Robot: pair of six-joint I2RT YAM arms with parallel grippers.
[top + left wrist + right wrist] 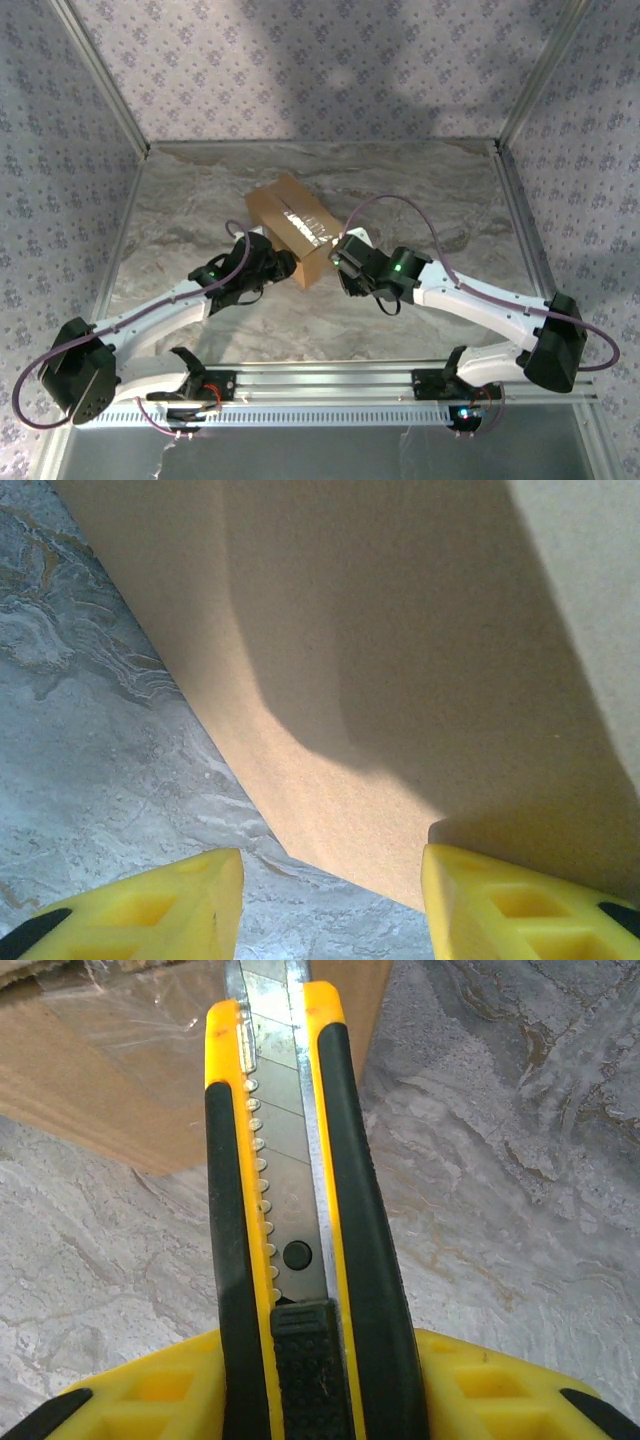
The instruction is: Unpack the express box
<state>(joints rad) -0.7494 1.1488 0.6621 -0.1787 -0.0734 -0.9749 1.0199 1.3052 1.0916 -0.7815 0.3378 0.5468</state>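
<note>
Presently the express box (293,228) sits with its flaps closed near the middle of the marble table (430,190), clear tape (312,226) running along its top seam. The left gripper (332,865) stands at the box's near-left side with its yellow fingers (190,900) apart, one of them close against the cardboard wall. The right gripper (315,1350) is clamped on a yellow-and-black utility knife (340,1210), whose extended blade (275,1080) points at the box's taped near end.
</note>
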